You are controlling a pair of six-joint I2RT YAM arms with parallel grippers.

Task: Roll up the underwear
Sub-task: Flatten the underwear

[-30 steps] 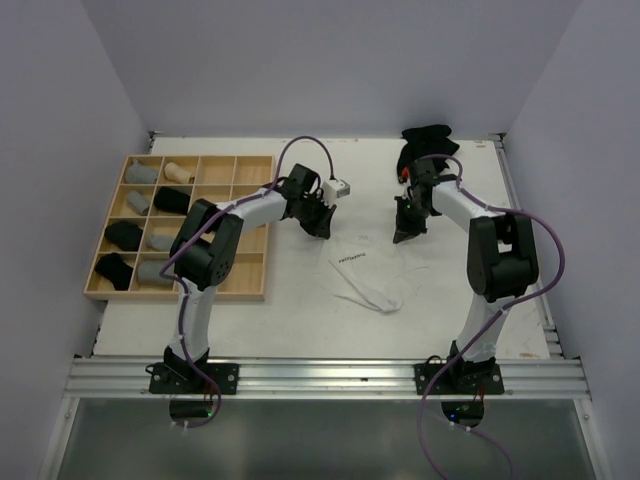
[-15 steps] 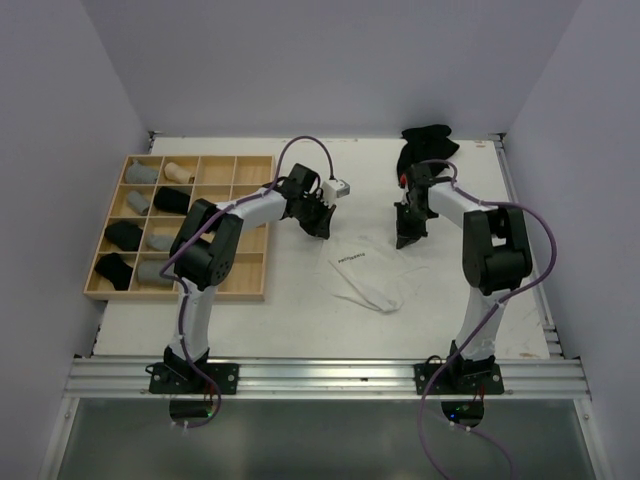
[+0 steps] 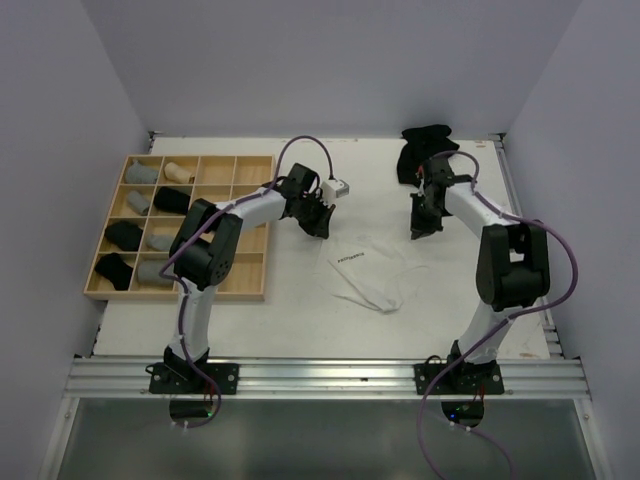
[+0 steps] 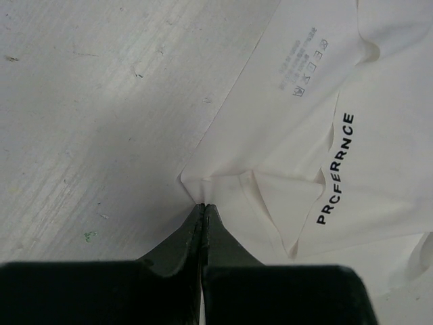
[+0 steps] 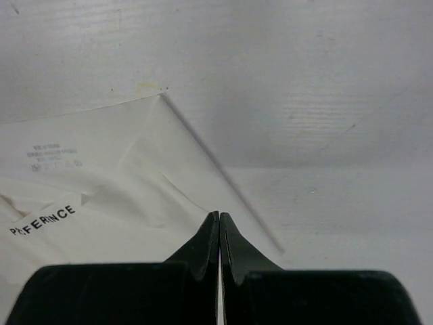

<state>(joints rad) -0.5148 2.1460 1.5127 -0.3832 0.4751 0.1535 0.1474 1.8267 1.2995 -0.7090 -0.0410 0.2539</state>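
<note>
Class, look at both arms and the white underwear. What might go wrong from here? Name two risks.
1. The left gripper is shut at the very corner of the white underwear; with so little cloth pinched, if any, it may slip on a pull.
2. The right gripper is shut and seems to hold nothing, so a one-sided pull may drag or bunch the already creased cloth.

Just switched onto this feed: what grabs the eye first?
A white underwear lies spread mid-table, the left pincer pinching its corner. Left of it, a wooden grid tray holds short rolls; a black heap sits at the far right.
</note>
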